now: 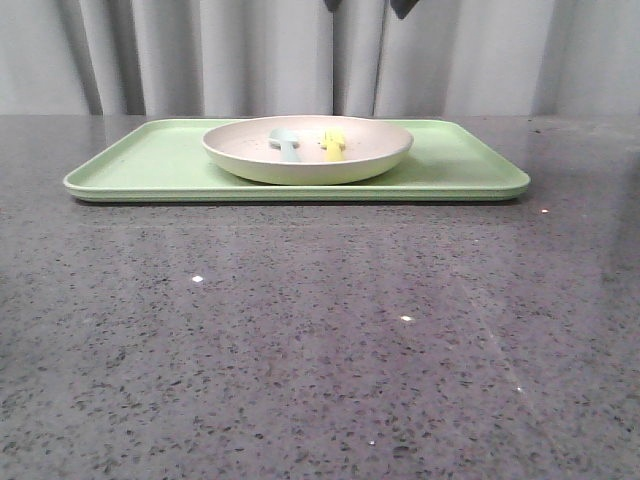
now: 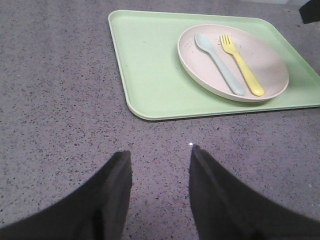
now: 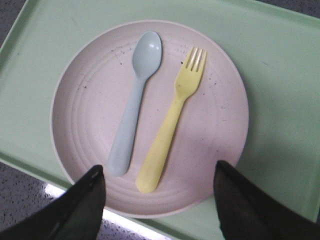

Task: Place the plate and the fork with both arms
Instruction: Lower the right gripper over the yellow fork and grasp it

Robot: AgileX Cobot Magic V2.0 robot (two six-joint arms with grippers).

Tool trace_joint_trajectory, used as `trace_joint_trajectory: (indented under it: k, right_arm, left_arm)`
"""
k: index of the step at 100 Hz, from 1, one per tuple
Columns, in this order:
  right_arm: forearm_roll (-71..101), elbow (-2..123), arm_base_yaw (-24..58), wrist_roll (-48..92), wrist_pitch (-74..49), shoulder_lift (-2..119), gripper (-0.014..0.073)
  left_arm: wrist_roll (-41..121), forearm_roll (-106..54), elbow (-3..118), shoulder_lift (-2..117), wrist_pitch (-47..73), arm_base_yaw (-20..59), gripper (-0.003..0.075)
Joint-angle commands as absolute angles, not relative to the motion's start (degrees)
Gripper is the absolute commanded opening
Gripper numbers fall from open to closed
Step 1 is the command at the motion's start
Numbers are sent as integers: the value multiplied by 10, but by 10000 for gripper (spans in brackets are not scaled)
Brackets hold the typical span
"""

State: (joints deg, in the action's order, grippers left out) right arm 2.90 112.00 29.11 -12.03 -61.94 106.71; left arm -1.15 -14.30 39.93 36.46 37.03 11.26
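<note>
The cream speckled plate (image 1: 308,155) sits on the light-green tray (image 1: 150,165) at the back of the table. The pale-yellow fork (image 1: 333,143) lies in the plate beside a pale blue-grey spoon (image 1: 286,142). In the right wrist view my right gripper (image 3: 159,175) is open and empty, above the plate's (image 3: 90,120) near rim, close to the fork's (image 3: 172,120) handle end. In the left wrist view my left gripper (image 2: 160,152) is open and empty over bare table, short of the tray (image 2: 150,65); the plate (image 2: 265,60) and fork (image 2: 242,65) lie beyond it.
The spoon (image 3: 136,100) lies parallel to the fork, a small gap apart. The dark speckled tabletop (image 1: 320,340) stretches in front of the tray. A grey curtain (image 1: 200,50) hangs behind. Dark arm parts (image 1: 400,6) show at the top of the front view.
</note>
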Motion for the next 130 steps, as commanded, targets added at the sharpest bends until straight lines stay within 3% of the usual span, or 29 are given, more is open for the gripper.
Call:
trace_joint_trajectory:
  k: [1, 29, 107, 130]
  right_arm:
    - [15, 1171, 293, -152, -615, 1073, 476]
    - [13, 1223, 293, -208, -636, 1145, 476]
    - [0, 1223, 293, -216, -640, 1220, 474]
    - [0, 1223, 293, -216, -643, 1230, 376]
  left_arm:
    - [-19, -154, 413, 364, 332, 111, 272]
    - [-19, -154, 413, 364, 328, 111, 272]
    - [-19, -154, 413, 364, 316, 111, 272]
    - [-19, -154, 413, 364, 316, 111, 272]
